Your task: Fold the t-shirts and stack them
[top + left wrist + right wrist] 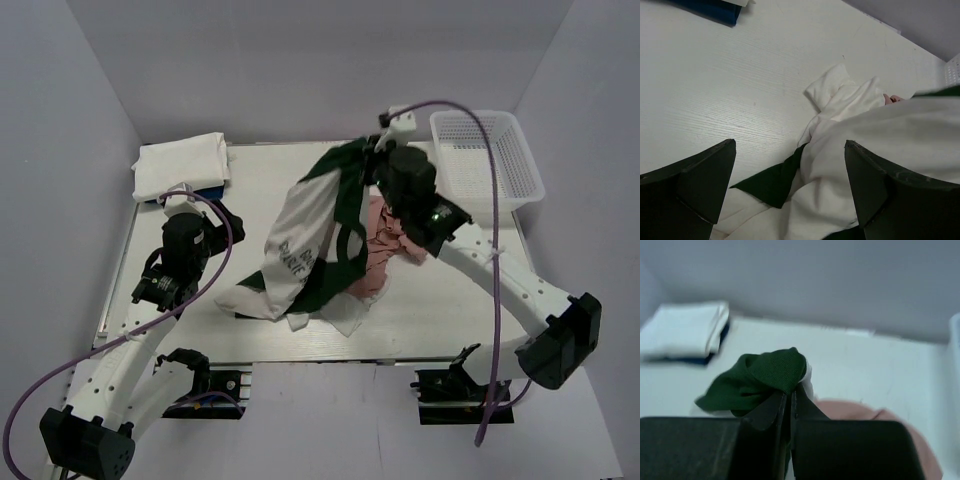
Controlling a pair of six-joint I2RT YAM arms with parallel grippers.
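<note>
My right gripper (373,150) is raised over the back of the table and shut on a bunched fold of the dark green and white t-shirt (760,377). The green cloth (340,205) hangs down from it, in one piece with the white cloth with dark lettering. A dusty pink t-shirt (385,250) lies crumpled beneath, by the right arm, and shows in the right wrist view (860,412). My left gripper (790,182) hovers open over the pile's left edge, above white cloth (855,135) and a green corner (772,182). In the top view the left gripper (222,222) holds nothing.
A folded stack of white shirts (180,165) sits at the back left on a blue flat object (710,10). The white mesh basket (487,160) stands at the back right. Grey walls close in the table (180,300) on three sides.
</note>
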